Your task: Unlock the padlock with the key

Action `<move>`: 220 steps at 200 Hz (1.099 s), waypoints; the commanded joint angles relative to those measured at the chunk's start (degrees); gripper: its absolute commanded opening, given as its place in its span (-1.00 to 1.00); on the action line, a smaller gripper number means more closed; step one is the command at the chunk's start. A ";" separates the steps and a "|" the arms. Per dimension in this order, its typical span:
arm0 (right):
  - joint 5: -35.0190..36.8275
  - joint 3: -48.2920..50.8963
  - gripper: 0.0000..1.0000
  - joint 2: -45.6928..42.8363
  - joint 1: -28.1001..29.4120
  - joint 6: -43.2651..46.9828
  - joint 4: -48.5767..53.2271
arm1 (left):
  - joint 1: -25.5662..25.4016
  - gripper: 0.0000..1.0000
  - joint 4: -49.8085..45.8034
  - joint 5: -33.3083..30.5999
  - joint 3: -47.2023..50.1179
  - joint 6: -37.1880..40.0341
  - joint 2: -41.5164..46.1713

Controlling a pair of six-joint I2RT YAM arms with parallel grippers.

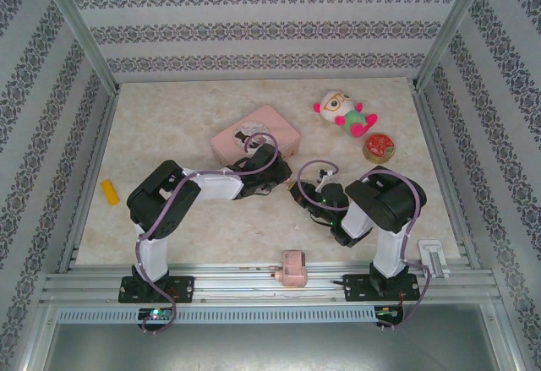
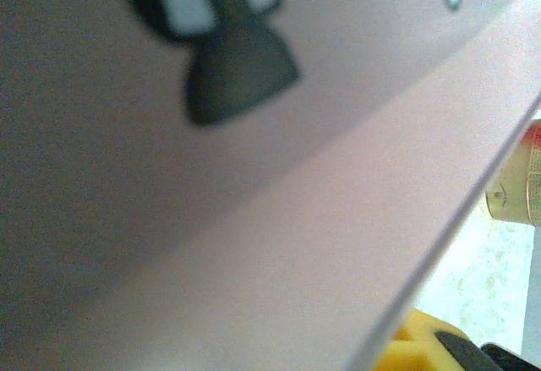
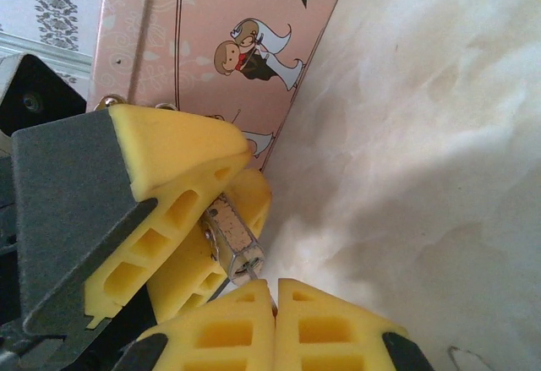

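The brass padlock [image 3: 230, 229] is pinched between the yellow foam fingers [image 3: 169, 160] of my left gripper [image 1: 283, 183], with its keyhole end facing my right gripper [image 3: 275, 299]. That gripper's two pads are pressed together on the slim grey key [image 3: 254, 275]. Just a short piece of its blade shows, reaching into the keyhole. From above, both grippers meet at mid-table, with my right gripper [image 1: 301, 195] just right of the left one. The left wrist view is blurred, showing one yellow pad [image 2: 414, 350] at the bottom.
The pink tin [image 1: 255, 137] lies just behind the grippers, close against the left wrist camera [image 2: 254, 219]. A plush doll [image 1: 342, 113] and a round red tin [image 1: 379, 147] sit at the back right. At far left lies a yellow block [image 1: 109, 191], and a pink blocky object [image 1: 293, 270] is on the front rail.
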State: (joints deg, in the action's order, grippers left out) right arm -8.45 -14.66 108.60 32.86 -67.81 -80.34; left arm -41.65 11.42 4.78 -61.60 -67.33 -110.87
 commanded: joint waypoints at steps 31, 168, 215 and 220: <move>3.35 1.38 -1.00 1.48 -0.34 -0.66 0.97 | 0.78 -1.00 -1.64 3.84 2.22 -2.10 1.26; 2.82 2.33 -1.00 2.45 0.48 -0.74 0.99 | 1.31 -1.00 -0.61 3.66 2.51 -2.34 1.56; 2.22 2.44 -1.00 2.94 0.45 -0.66 0.97 | 1.31 -1.00 -0.79 3.83 2.38 -2.17 1.67; 2.21 2.42 -1.00 3.02 0.44 -0.66 0.97 | 1.31 -1.00 -0.79 3.84 2.42 -2.12 1.68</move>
State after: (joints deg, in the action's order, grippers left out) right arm -8.21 -13.43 109.62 33.26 -67.83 -82.76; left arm -41.50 12.93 5.41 -60.49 -67.35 -110.32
